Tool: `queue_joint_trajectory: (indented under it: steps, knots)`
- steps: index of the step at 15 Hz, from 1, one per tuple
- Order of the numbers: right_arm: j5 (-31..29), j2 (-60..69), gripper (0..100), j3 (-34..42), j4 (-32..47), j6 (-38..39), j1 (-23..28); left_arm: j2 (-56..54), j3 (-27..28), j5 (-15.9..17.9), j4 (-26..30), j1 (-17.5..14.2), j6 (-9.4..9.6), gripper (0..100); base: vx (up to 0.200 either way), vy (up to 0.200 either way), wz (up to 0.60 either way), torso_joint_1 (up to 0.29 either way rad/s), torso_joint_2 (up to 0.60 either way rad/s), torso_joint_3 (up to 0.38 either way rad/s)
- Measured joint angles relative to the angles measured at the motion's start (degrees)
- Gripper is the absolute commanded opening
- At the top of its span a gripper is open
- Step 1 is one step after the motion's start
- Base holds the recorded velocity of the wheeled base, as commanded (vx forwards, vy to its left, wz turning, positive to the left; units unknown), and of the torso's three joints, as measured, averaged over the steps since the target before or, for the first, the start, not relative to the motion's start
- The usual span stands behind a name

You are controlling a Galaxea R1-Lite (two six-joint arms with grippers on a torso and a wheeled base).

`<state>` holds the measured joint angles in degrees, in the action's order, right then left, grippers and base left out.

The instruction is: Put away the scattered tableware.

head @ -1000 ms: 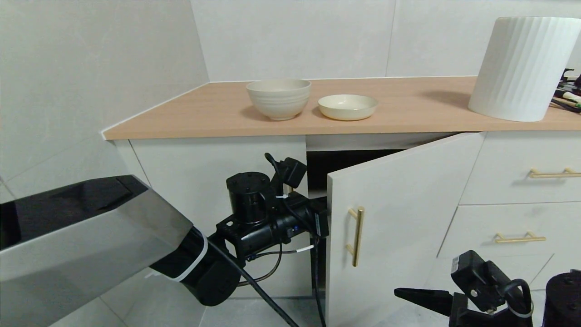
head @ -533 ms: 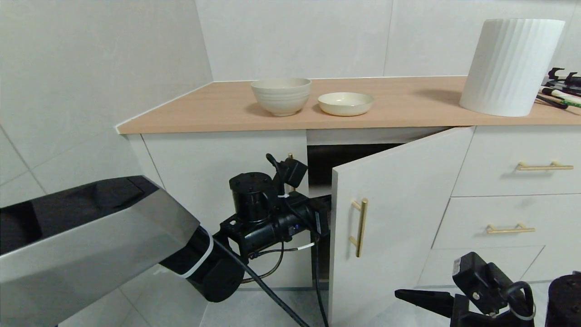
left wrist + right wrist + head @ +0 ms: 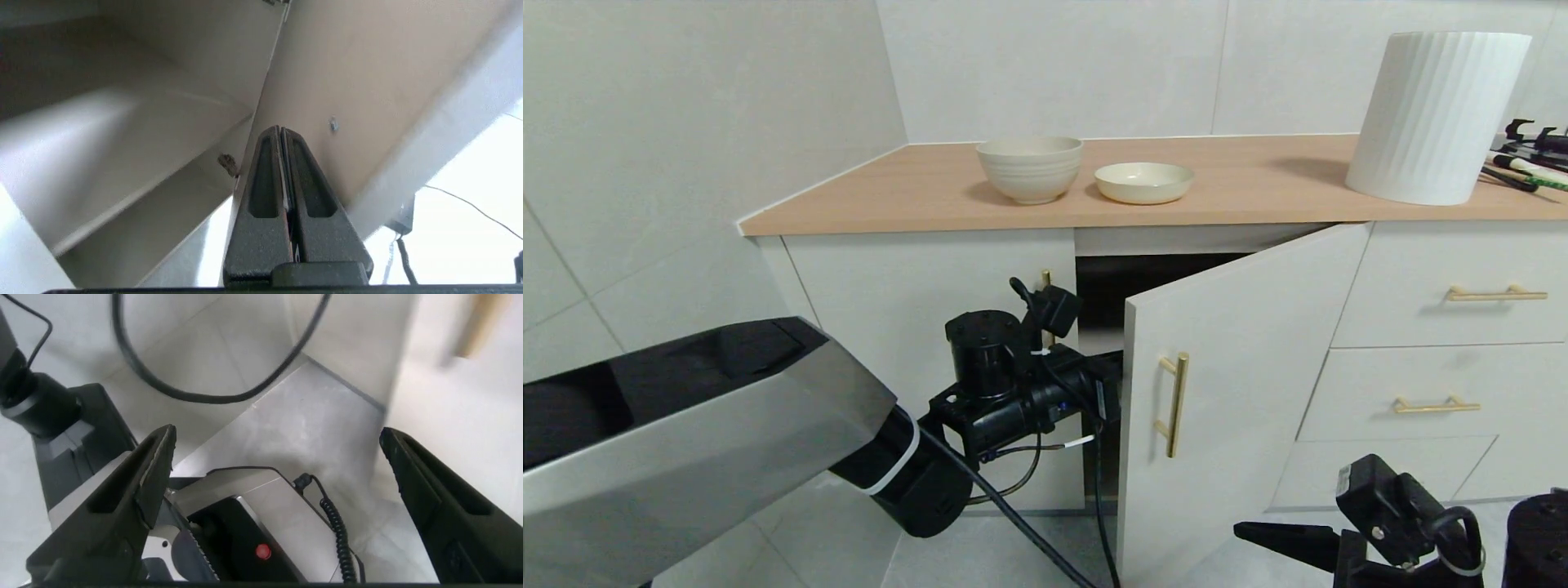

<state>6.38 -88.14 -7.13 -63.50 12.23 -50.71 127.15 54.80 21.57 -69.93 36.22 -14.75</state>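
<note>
Bowl (image 3: 1029, 167), dish (image 3: 1143, 181) on countertop (image 3: 915, 196); left fingers (image 3: 265, 188), pressed together, behind cupboard door (image 3: 1233, 384)

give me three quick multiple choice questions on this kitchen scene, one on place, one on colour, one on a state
1. Where do the bowl and the shallow dish stand?
A) on the countertop
B) in a drawer
C) on the floor

2. What colour is the handle on the cupboard door?
A) black
B) gold
C) red

3. How is the left tool?
A) wide open
B) holding the bowl
C) shut and empty

Answers: A, both sit side by side on the wooden top; B, the bar is brass-gold; C, it is closed tight with nothing in it.
</note>
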Motion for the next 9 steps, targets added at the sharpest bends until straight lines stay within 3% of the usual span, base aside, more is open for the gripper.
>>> queue_joint_trajectory:
  steps: [8,9]
  knots:
    - [-0.09,0.16,100,0.11,-0.02,-0.11,0.02,2.1,3.41,0.16,0.38,0.18,-0.02,0,0.0,0.0,0.0,0.0,0.0,0.0]
    - [-0.09,0.16,100,0.11,-0.02,-0.11,0.02,2.32,3.83,0.13,0.77,0.18,-0.05,0,-0.2,0.0,0.0,-0.002,0.0,0.002]
